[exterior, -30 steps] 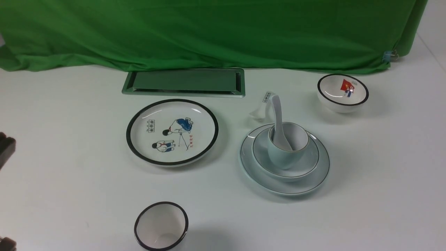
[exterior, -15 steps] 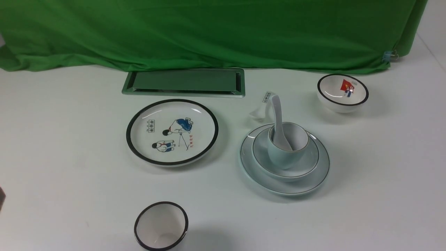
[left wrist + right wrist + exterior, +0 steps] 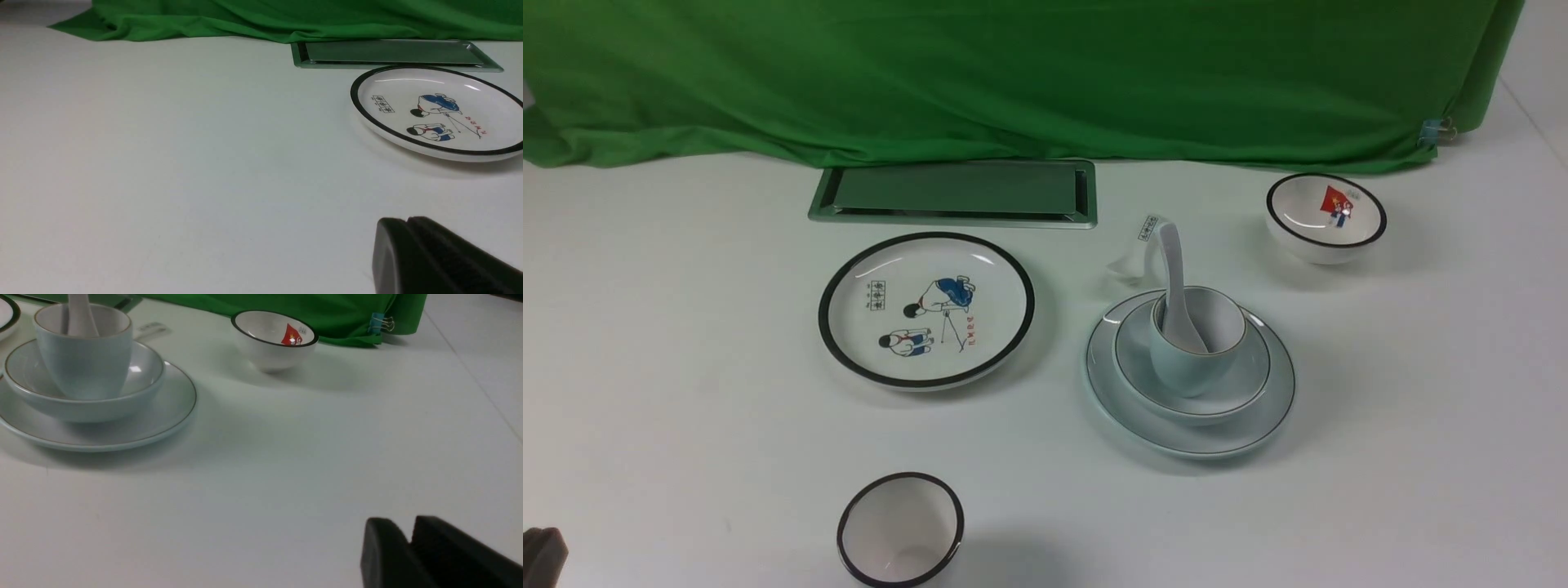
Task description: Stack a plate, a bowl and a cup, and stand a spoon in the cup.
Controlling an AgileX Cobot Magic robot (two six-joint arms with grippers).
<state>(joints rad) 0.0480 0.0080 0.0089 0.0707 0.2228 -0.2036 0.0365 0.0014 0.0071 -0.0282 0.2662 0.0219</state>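
Note:
The pale plate (image 3: 1143, 425) lies right of centre with the pale bowl (image 3: 1245, 380) on it and the celadon cup (image 3: 1186, 369) in the bowl. The plain white spoon (image 3: 1176, 273) stands in the cup, handle leaning back. The stack also shows in the right wrist view: plate (image 3: 163, 416), bowl (image 3: 145, 377), cup (image 3: 83, 361), spoon (image 3: 79, 314). My left gripper (image 3: 541, 557) is at the near left corner, shut and empty (image 3: 406, 222). My right gripper (image 3: 410, 533) is part open and empty, near and to the right of the stack, out of the front view.
A black-rimmed cartoon plate (image 3: 927, 309) lies left of the stack. A black-rimmed cup (image 3: 901, 528) stands near the front. A small bowl with a red picture (image 3: 1326, 216) is at far right. A labelled spoon (image 3: 1137, 249) lies behind the stack. A metal hatch (image 3: 953, 192) and green cloth (image 3: 1013, 73) are at the back.
My left gripper has drawn back along the left edge toward the near corner. The stack and the other dishes have not moved.

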